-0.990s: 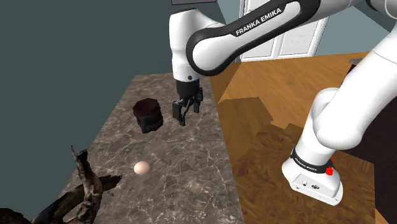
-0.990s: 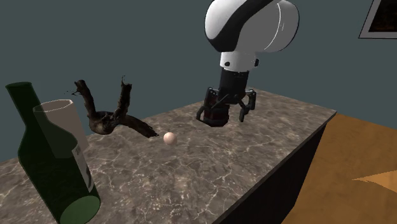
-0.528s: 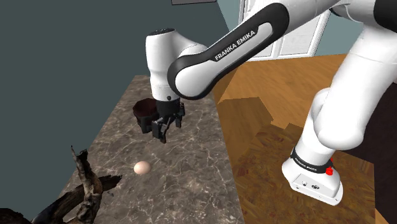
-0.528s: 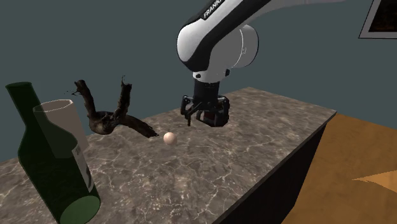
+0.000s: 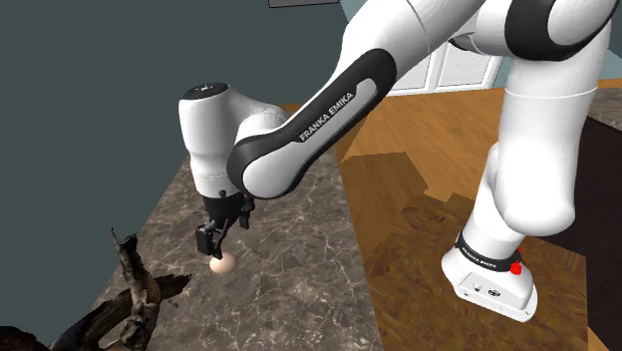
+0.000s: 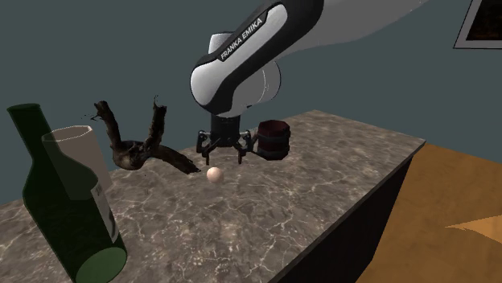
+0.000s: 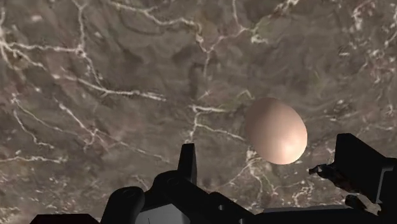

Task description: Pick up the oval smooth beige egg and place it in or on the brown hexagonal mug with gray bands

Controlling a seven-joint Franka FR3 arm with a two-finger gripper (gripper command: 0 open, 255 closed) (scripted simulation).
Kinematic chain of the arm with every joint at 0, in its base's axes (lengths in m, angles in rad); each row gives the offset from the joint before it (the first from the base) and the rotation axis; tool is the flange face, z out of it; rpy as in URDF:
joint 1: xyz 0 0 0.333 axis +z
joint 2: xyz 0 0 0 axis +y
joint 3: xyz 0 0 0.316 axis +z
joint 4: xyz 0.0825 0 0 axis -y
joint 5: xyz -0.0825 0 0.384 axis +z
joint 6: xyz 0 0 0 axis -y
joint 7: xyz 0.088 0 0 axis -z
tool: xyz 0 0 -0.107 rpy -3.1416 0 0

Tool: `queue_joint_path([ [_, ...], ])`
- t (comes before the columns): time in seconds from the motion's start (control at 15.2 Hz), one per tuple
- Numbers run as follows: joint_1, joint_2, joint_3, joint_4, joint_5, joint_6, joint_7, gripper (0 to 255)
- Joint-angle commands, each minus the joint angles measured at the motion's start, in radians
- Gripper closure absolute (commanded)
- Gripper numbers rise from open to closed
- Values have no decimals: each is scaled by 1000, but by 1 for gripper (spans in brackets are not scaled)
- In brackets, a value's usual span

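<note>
The beige egg (image 5: 221,263) (image 6: 213,174) lies on the dark marble counter (image 5: 289,269). My black gripper (image 5: 213,241) (image 6: 223,153) hovers just above it, open, fingers pointing down. In the wrist view the egg (image 7: 276,130) sits just ahead of the gap between the fingers (image 7: 186,159), nearer one of them and touching neither; the gripper (image 7: 273,164) holds nothing. The dark brown mug (image 6: 273,138) stands upright on the counter, to the second exterior view's right of the gripper. In the shoulder view the arm covers the mug.
A dark gnarled branch piece (image 5: 125,299) (image 6: 133,151) lies close to the egg. A green bottle (image 6: 68,217) and a pale translucent glass (image 6: 74,157) stand at the second exterior view's near left. The counter edge drops to a wooden floor (image 5: 419,189); the stand (image 5: 493,284) is there.
The arm has swung from beside the mug along the counter to the egg and come lower. The gripper stayed open. Egg and mug have not moved.
</note>
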Motion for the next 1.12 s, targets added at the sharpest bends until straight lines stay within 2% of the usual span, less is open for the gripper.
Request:
queue_joint_path([
  [0.0,34,78,-2,65,-58,15,41,0],
  [0.53,58,156,-24,61,-108,90,74,0],
  [1.06,58,156,-24,61,-108,90,74,0],
])
